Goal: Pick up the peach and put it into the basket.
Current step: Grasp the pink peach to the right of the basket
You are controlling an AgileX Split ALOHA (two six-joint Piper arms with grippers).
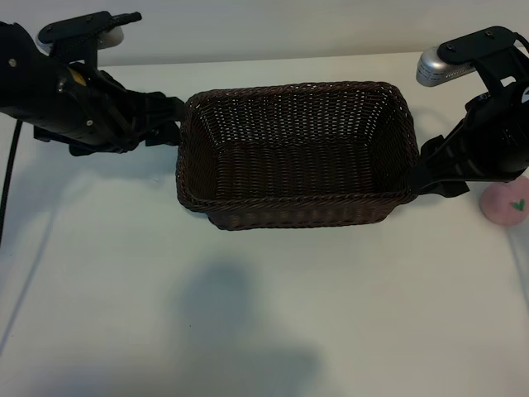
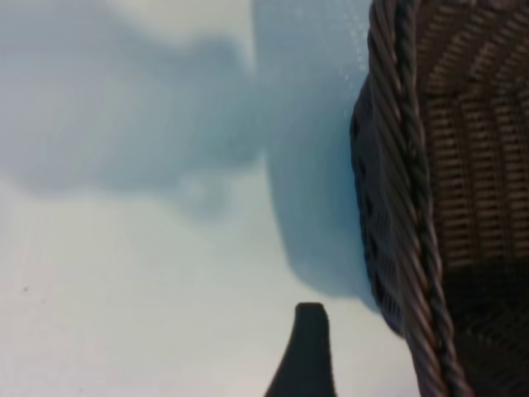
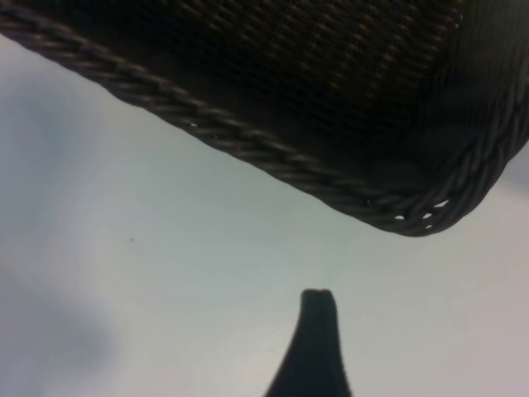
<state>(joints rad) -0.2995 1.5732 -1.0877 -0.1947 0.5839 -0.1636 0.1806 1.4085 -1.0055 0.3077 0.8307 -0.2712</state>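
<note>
The white table [image 1: 273, 314] bears the basket [image 1: 297, 211] and, seemingly, the peach [image 1: 506, 205].

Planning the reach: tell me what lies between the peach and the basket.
In the exterior view, the right arm's end effector sits between the peach and the basket; otherwise bare table.

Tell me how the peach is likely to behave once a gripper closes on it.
The peach is rounded and sits loose on the table beside the right arm, so a nudge would probably roll it. Its matte, soft-looking surface suggests it may give slightly and grip well. It is far smaller than the basket, so likely light.
</note>
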